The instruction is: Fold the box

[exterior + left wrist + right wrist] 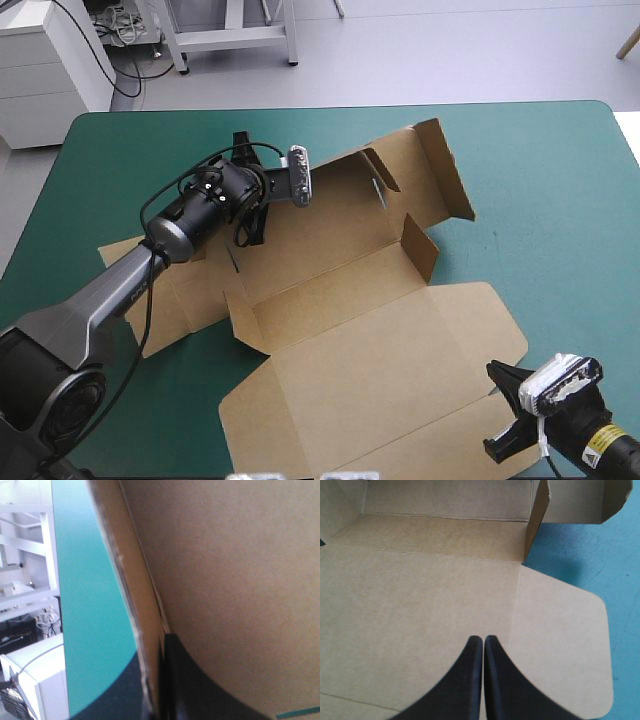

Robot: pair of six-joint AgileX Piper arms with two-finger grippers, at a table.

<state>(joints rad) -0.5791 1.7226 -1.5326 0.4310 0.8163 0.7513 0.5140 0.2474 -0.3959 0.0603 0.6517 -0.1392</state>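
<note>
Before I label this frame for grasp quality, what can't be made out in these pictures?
Left wrist view: the box fills its right side past the left gripper; which wall the jaws clamp is cut off.
High view: those jaws are hidden beneath their own wrist; the left arm covers the box's flaps at that side.
Right wrist view: whether the shut right gripper touches the lid panel below it.

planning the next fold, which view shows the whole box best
High view: nearly the whole box, flaps raised. Left wrist view shows only one board edge; right wrist view, just its near panels.
</note>
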